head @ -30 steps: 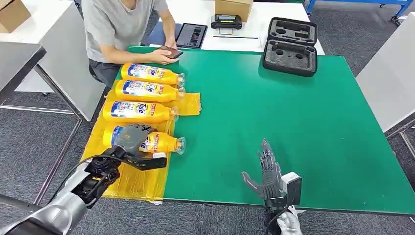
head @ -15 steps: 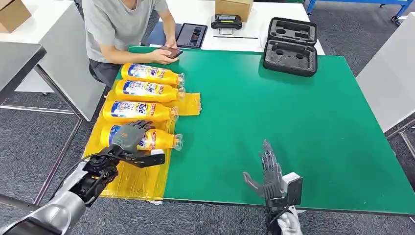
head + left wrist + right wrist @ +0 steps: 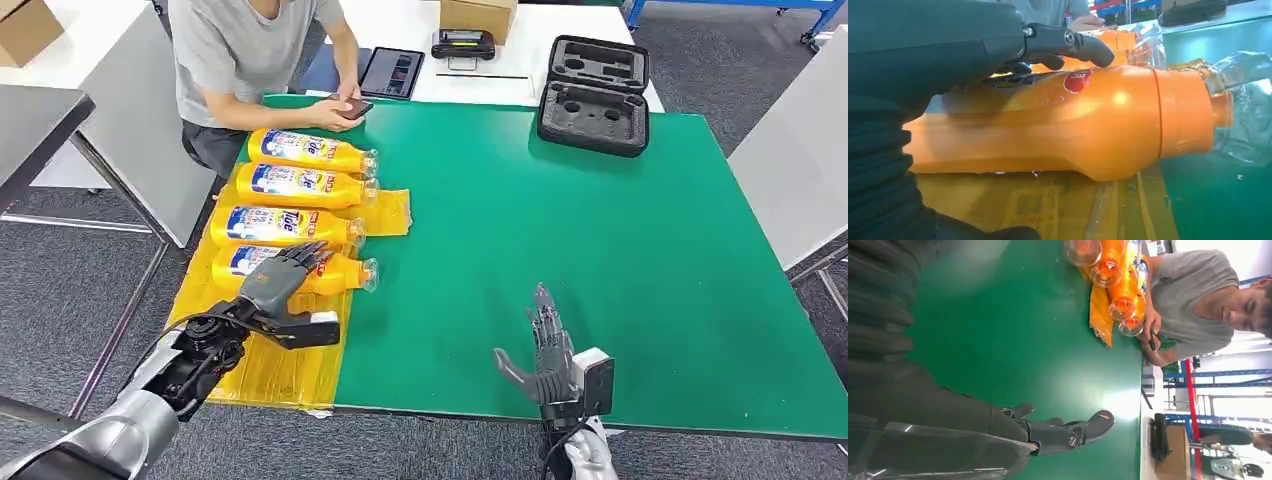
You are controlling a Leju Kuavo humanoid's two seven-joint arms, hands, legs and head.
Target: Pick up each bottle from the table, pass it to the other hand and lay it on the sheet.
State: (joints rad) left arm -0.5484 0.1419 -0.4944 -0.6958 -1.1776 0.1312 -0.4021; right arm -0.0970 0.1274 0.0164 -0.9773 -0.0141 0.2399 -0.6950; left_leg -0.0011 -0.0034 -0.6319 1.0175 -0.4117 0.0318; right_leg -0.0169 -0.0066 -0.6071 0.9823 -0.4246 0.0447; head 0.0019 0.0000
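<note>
the robot's left hand [image 3: 275, 282] is resting over the nearest orange bottle [image 3: 335, 272], fingers draped across its label; whether they are gripping it, i cannot tell. the bottle is lying on its side on the yellow sheet [image 3: 285, 372], just beside three other bottles [image 3: 300, 186]. the right hand [image 3: 545, 352] is hovering above the green table [image 3: 600, 250], fingers spread apart, holding nothing.

My left hand [image 3: 278, 280] covers the nearest bottle's [image 3: 335, 272] label, so whether my fingers grip it or merely rest there I cannot tell.
</note>
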